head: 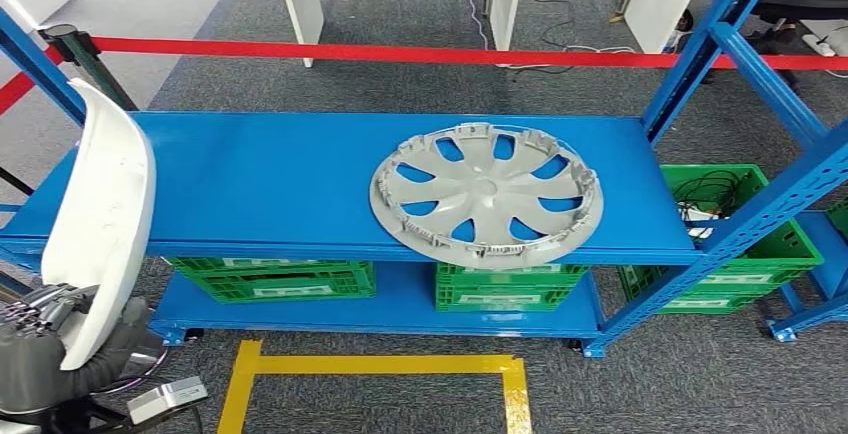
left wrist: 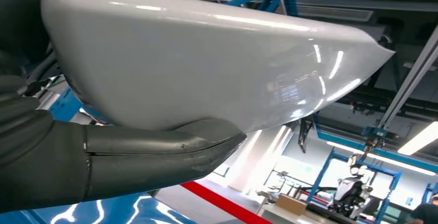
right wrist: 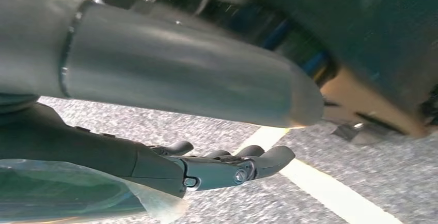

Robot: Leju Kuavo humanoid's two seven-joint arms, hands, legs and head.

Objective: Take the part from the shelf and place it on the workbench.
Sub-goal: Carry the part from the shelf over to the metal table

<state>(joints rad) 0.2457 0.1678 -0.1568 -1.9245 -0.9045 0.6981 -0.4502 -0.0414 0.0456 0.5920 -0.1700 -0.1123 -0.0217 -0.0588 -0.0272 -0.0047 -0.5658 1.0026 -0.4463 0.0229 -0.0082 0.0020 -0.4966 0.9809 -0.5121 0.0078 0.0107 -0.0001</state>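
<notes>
White and glossy, a long curved part is gripped at its lower end by the left robot hand and held upright, its long axis rising from the hand, just in front of the shelf. The right robot hand is seen hanging over the floor with fingers loosely extended and nothing held. Farther off, a grey hubcap is left lying flat on the shelf.

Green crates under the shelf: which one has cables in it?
The rightmost green crate, past the blue upright; dark cables lie inside. The two under the blue shelf show no contents.
</notes>
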